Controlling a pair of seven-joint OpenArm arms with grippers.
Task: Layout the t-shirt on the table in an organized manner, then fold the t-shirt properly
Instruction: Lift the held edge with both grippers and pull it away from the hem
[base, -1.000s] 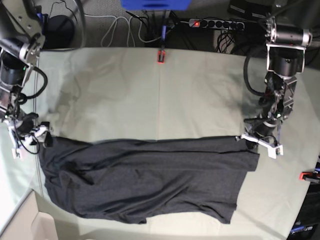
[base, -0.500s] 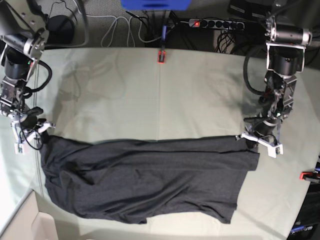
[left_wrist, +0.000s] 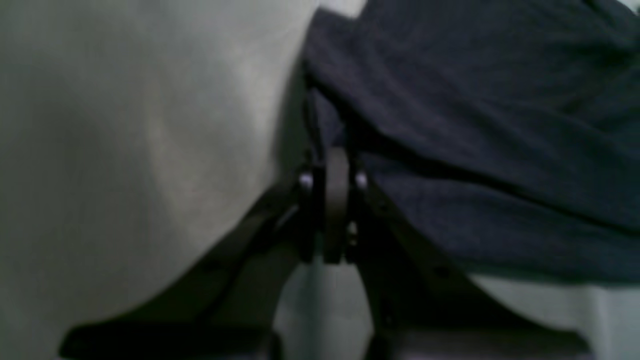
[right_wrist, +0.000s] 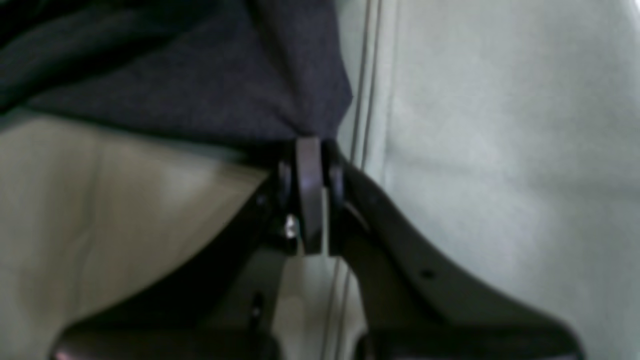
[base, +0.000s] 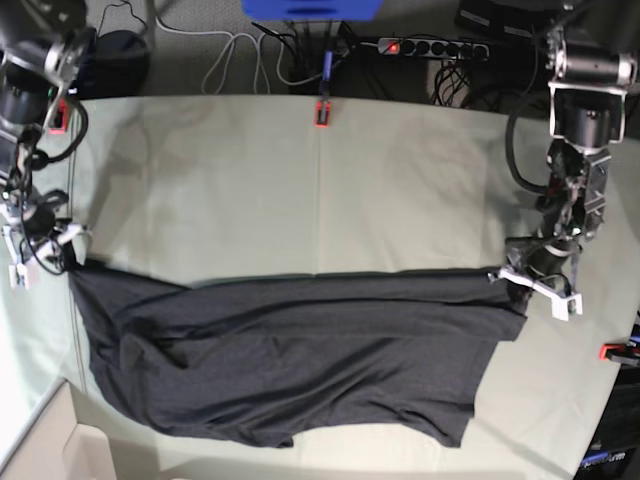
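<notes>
Charcoal t-shirt (base: 290, 360) spread flat on table (base: 300, 170), top corners pinched: left gripper (base: 537, 281) clamped on one corner, right gripper (base: 48, 252) clamped on the opposite corner, jaws closed.

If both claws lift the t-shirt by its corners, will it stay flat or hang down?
The t-shirt would probably sag between the left claw and right claw; its soft wrinkles suggest limp cloth. It looks light, and would likely drag over the table rather than slide stiffly.
</notes>
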